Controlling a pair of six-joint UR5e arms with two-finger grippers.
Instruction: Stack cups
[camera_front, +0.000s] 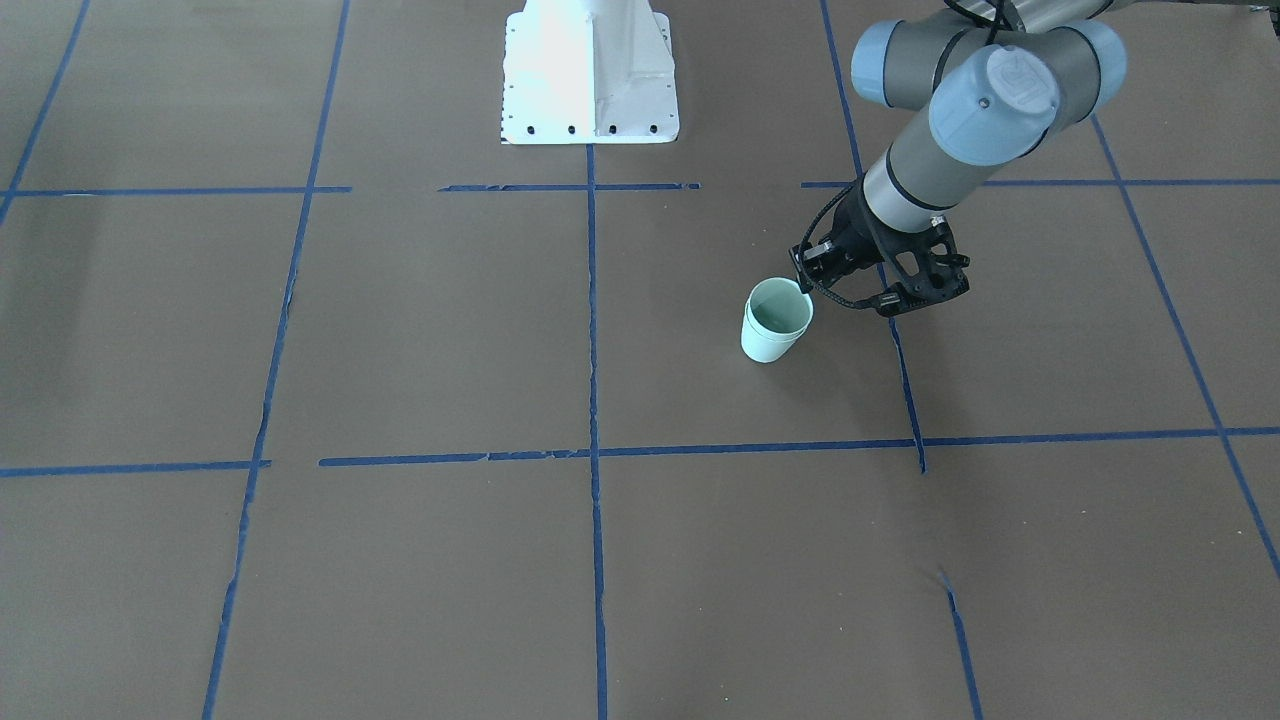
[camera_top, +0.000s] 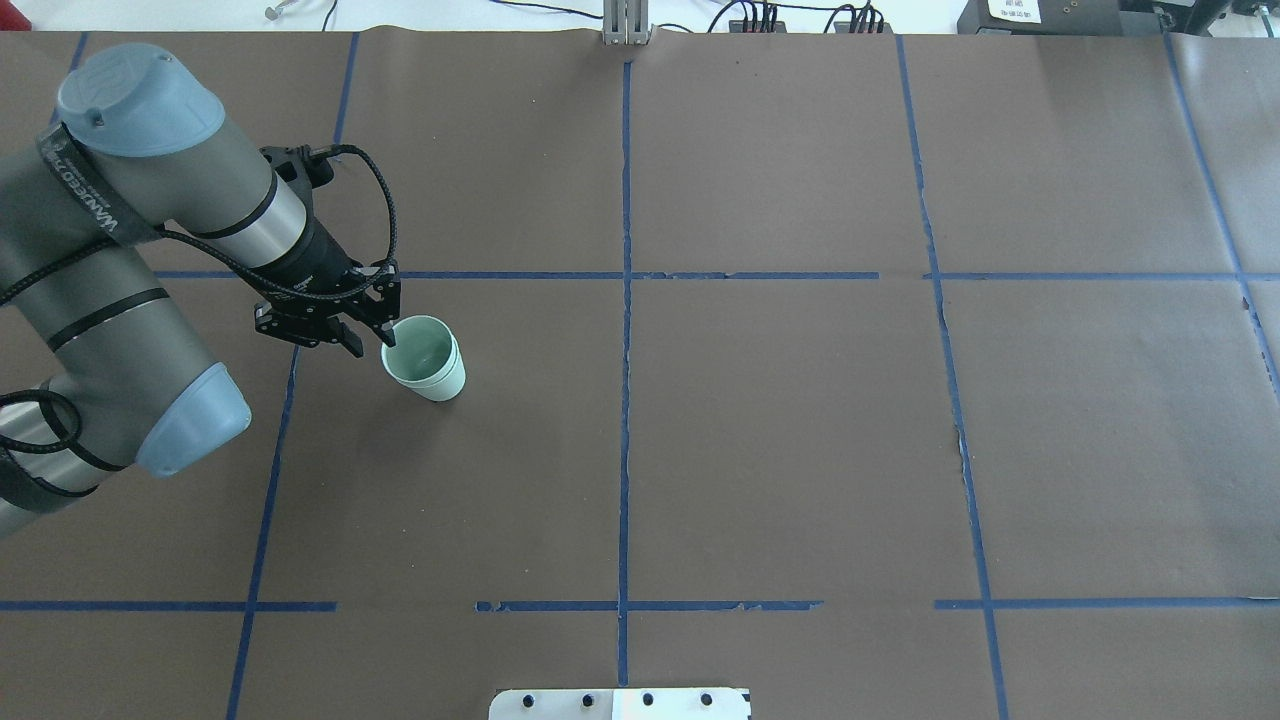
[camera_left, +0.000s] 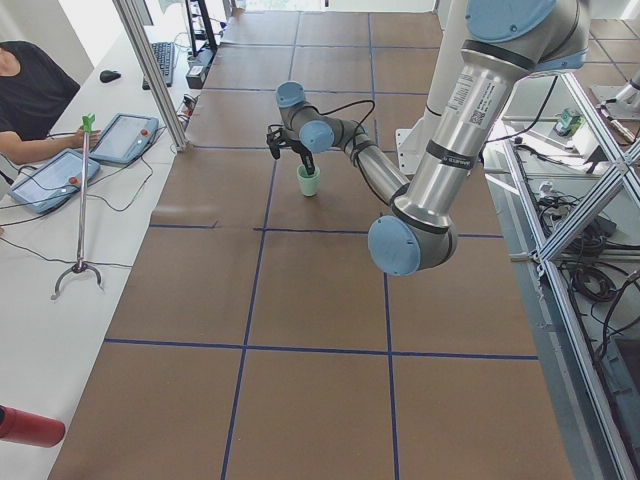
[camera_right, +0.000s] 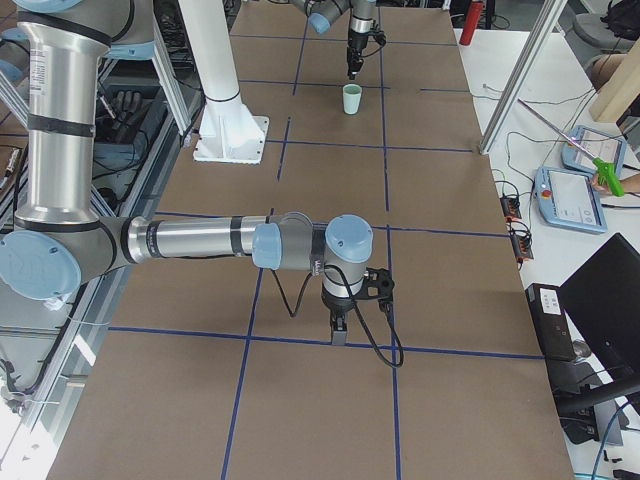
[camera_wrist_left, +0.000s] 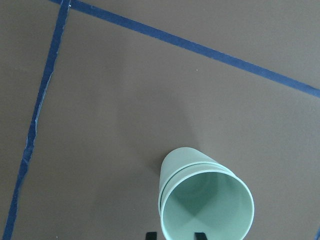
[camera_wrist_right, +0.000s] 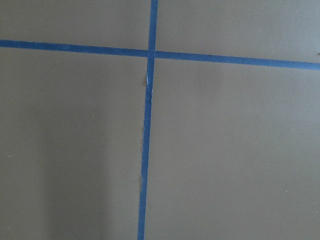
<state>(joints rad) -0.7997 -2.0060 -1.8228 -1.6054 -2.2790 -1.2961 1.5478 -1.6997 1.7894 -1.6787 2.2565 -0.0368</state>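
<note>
The two pale mint-green cups stand nested, one inside the other, upright on the brown table on the robot's left side. They also show in the front view and the left wrist view, where two rims lie one above the other. My left gripper is open, just above and beside the rim on the side away from the table's middle, holding nothing. One fingertip is at the rim. My right gripper points down over bare table far from the cups; I cannot tell whether it is open or shut.
The white robot base plate stands at the table's middle edge. Blue tape lines divide the brown table into squares. A person with tablets sits at a side desk beyond the table.
</note>
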